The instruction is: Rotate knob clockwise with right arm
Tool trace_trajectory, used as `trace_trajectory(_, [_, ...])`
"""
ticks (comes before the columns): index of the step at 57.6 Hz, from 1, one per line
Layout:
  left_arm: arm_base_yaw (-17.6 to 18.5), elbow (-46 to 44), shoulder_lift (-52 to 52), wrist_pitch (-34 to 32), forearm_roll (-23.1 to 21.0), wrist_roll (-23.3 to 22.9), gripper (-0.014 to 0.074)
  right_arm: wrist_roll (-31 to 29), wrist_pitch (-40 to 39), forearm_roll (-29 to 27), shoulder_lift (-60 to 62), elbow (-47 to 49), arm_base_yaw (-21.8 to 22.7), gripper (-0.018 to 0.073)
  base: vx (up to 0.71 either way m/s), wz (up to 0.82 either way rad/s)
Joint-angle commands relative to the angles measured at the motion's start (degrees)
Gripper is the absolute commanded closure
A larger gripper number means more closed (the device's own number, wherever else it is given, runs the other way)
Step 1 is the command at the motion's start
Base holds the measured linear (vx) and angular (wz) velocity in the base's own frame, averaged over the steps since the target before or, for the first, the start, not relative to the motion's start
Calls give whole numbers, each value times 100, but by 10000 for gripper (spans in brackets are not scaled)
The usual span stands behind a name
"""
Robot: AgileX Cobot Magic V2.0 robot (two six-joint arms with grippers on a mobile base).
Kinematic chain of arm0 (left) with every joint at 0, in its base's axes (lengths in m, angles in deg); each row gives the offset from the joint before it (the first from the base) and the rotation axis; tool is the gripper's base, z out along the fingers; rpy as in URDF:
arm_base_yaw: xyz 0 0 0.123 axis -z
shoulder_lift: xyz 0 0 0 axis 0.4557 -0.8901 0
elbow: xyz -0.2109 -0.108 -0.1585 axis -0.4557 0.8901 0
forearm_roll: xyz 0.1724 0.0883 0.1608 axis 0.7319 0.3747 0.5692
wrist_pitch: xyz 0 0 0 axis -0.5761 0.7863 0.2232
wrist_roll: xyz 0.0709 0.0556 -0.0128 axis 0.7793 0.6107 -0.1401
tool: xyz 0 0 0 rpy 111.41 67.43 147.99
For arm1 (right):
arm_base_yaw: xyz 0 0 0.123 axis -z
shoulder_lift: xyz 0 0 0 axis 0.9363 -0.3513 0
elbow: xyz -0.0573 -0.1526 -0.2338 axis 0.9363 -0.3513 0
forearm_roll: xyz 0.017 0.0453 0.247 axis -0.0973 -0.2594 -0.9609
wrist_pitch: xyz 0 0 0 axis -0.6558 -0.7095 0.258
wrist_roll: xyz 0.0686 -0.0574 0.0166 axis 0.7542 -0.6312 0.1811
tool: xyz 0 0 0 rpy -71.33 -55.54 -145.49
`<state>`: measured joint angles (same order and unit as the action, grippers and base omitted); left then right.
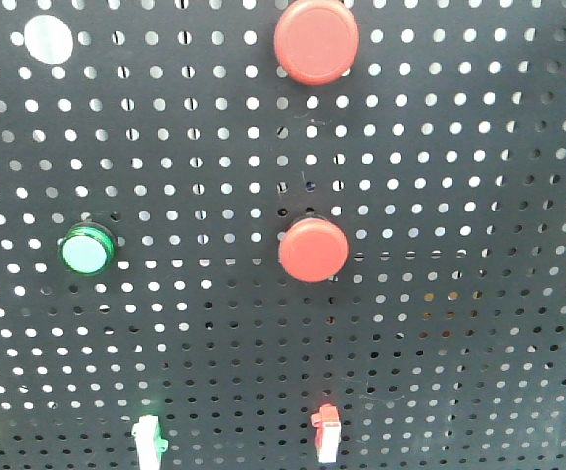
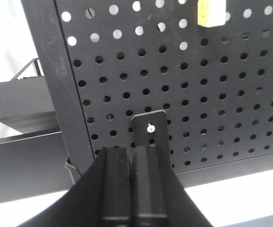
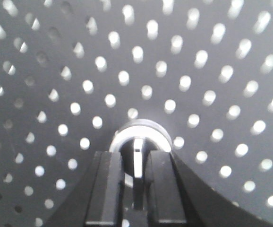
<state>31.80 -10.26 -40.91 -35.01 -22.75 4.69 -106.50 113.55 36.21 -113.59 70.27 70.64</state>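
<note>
Though the front view gives me only the pegboard (image 1: 440,147), with its green lamp (image 1: 88,251) and two red buttons (image 1: 313,250) and neither arm, the wrist cameras tell me where I stand. On the left, the left pincer (image 2: 132,189) is closed on nothing and sits low before a small bracket (image 2: 149,130), out of the job. On the right, the right pincer (image 3: 136,165) has its fingers (image 3: 109,179) on either side of the knob (image 3: 137,142), which sits on the pegboard inside a pale ring (image 3: 122,135). I cannot tell whether they actually pinch its grip. The pointer line (image 3: 137,158) stands straight up in this view, so I judge the approach done and the clockwise turn itself not yet begun.
</note>
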Motion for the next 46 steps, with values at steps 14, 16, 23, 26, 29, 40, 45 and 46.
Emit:
trace_trajectory(14, [45, 187, 95, -489, -29, -11, 603, 274, -465, -119, -12, 147, 11, 507, 0, 0])
trace_trajectory(16, [45, 187, 95, -489, -29, -11, 603, 387, -465, -119, 5, 147, 11, 547, 0, 0])
trace_trajectory(23, [45, 187, 95, -489, -29, -11, 603, 1239, -401, -119, 44, 147, 11, 572, 0, 0])
trace_trajectory(26, [45, 187, 95, -489, -29, -11, 603, 1738, -345, -124, 44, 147, 11, 568, 0, 0])
trace_trajectory(29, [45, 187, 95, -489, -29, -11, 603, 2343, -305, -124, 44, 147, 11, 567, 0, 0])
trace_trajectory(40, [45, 187, 95, -489, -29, -11, 603, 4652, -293, -280, 44, 147, 11, 567, 0, 0])
trace_trajectory(45, [45, 187, 95, -489, -29, -11, 603, 5227, -293, -422, 44, 147, 11, 567, 0, 0])
trace_trajectory(46, [45, 187, 95, -489, -29, -11, 603, 5331, -293, -465, 44, 147, 11, 567, 0, 0])
